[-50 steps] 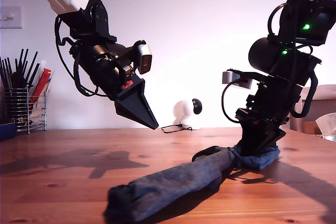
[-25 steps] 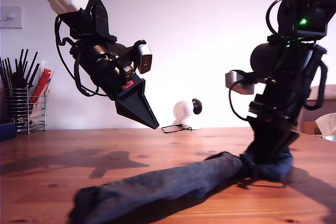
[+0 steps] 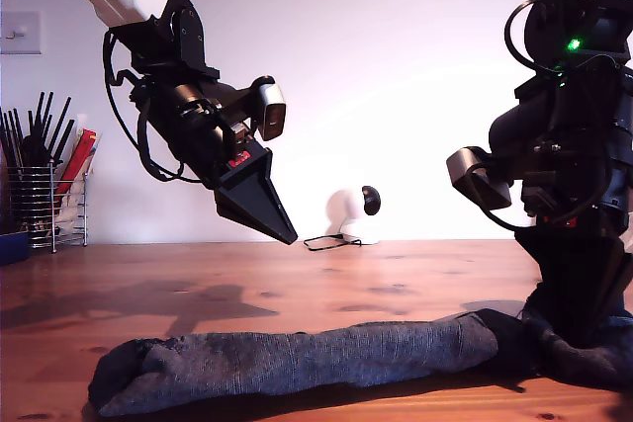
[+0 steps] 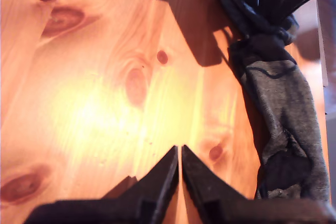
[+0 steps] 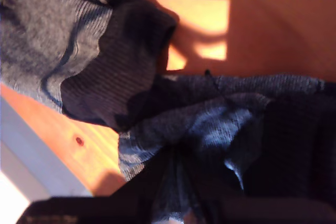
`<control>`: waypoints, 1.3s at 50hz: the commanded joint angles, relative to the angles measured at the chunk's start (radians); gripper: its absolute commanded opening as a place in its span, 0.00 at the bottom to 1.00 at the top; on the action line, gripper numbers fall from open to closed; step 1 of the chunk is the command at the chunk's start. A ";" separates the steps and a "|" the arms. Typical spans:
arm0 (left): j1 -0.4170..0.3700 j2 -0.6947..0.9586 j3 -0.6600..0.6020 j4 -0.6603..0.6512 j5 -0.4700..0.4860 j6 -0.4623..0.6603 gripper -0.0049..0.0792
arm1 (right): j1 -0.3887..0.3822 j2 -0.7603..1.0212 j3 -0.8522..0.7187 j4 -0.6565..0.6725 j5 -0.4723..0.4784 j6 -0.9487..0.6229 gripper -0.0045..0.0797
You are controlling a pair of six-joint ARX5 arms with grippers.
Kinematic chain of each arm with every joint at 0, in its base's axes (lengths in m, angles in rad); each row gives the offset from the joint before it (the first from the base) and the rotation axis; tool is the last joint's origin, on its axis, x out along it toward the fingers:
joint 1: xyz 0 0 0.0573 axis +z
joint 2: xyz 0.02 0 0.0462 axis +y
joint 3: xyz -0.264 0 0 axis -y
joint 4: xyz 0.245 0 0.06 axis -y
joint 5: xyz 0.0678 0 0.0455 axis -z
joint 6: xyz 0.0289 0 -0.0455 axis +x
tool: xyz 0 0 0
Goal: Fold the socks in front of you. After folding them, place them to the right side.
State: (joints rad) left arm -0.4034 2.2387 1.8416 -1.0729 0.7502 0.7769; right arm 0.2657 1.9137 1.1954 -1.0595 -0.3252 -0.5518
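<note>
Since the earlier frames my second gripper has slid toward the exterior view's right, dragging the socks with it; they now lie stretched out flat and long across the wooden table, where before they were shorter and angled up. First gripper has not shifted.

Exterior view: socks run along 6 o'clock, from a dark rounded end near 8 o'clock to a bunched heap at 4 o'clock under my second gripper. Second gripper comes down near-vertical onto that heap, jaw tips buried in fabric. Second wrist view: blue-grey knit is pinched up between the jaws, so it is clenched on the socks; a dark cuff lies loose beside the bunch, flat on the wood.

My first gripper hangs in the air at about 10 o'clock of the exterior view, tips tilted down toward centre, well apart from the socks and off the table. First wrist view: jaws pressed together, nothing between them, bare wood below, socks off to one side.

Background: wire utensil rack at 9 o'clock, small white camera near centre by the wall.
</note>
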 commanded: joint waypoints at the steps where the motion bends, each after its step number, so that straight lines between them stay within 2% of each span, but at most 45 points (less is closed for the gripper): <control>1: 0.002 -0.014 -0.022 0.003 0.002 0.001 0.03 | 0.011 -0.031 -0.034 -0.005 0.013 -0.005 0.04; 18: 0.002 -0.014 -0.022 0.004 0.002 0.001 0.03 | 0.011 -0.117 0.013 0.006 -0.008 0.114 0.05; 21: 0.002 -0.014 -0.022 0.004 0.003 0.000 0.04 | 0.011 -0.117 0.013 0.022 -0.037 0.139 0.12; 26: 0.002 -0.014 -0.022 0.004 0.003 -0.002 0.03 | 0.016 -0.117 0.013 0.036 -0.086 0.174 0.33; 29: 0.002 -0.014 -0.021 0.003 0.005 -0.003 0.03 | 0.020 -0.117 0.013 0.059 -0.097 0.192 0.39; 37: 0.002 -0.014 -0.021 -0.001 0.005 -0.003 0.03 | 0.047 -0.114 0.013 0.098 -0.097 0.216 0.39; 43: 0.002 -0.014 -0.021 -0.004 0.005 -0.018 0.03 | 0.058 -0.098 0.013 0.120 -0.103 0.239 0.44; 65: 0.002 -0.014 -0.022 -0.022 0.005 -0.018 0.03 | 0.061 -0.057 0.013 0.144 -0.112 0.240 0.44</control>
State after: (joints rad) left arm -0.4030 2.2387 1.8416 -1.0920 0.7506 0.7624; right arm 0.3225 1.8431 1.2060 -0.9192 -0.4320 -0.3134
